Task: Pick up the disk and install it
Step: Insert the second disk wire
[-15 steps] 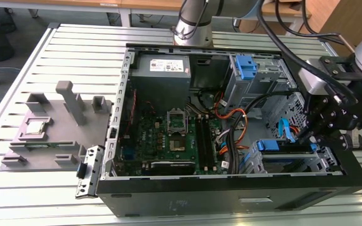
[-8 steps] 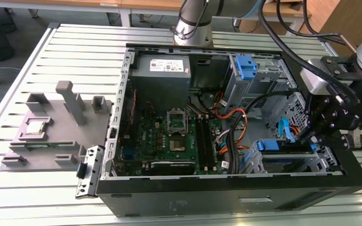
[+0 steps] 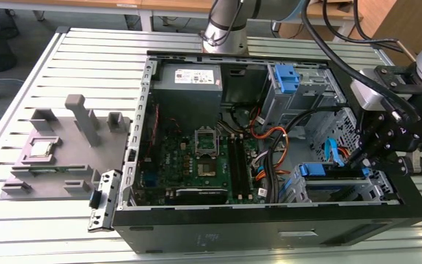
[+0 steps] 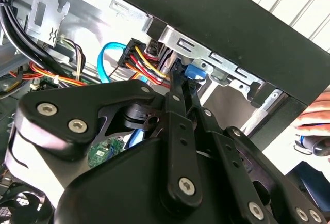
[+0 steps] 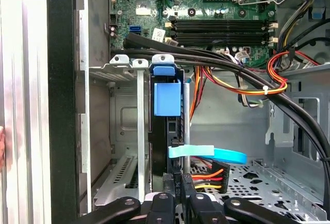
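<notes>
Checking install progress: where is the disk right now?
The disk sits in the drive cage at the computer case's lower corner, on the exterior view's right, with the gripper right beside it; the first wrist view shows its blue carrier slotted between metal rails.

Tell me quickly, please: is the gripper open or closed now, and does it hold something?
Gripper: closed, fingers together at the blue carrier of the disk in the drive bay; a firm hold on it cannot be told.

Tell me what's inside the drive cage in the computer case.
The drive cage holds the disk, edge-on, blue carrier showing. Its label face is hidden; the tool covers its cable end.
</notes>
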Robot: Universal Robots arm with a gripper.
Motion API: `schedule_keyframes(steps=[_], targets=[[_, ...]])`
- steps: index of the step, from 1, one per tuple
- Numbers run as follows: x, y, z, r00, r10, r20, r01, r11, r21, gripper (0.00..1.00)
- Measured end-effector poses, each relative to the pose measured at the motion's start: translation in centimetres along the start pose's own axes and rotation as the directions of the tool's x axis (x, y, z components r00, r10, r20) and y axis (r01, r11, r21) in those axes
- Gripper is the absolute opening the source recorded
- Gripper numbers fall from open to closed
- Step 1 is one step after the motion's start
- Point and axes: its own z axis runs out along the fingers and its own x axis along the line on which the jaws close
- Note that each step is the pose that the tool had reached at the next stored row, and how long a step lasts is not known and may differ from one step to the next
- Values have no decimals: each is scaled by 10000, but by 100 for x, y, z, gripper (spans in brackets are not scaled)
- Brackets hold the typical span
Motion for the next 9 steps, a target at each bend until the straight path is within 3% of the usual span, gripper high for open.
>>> schedule_keyframes(steps=[5,9], targets=[[0,-3,-3,10000,0,2,0,10000,0,17],[-1,-5,-51,10000,-1,1,1,10000,1,17]])
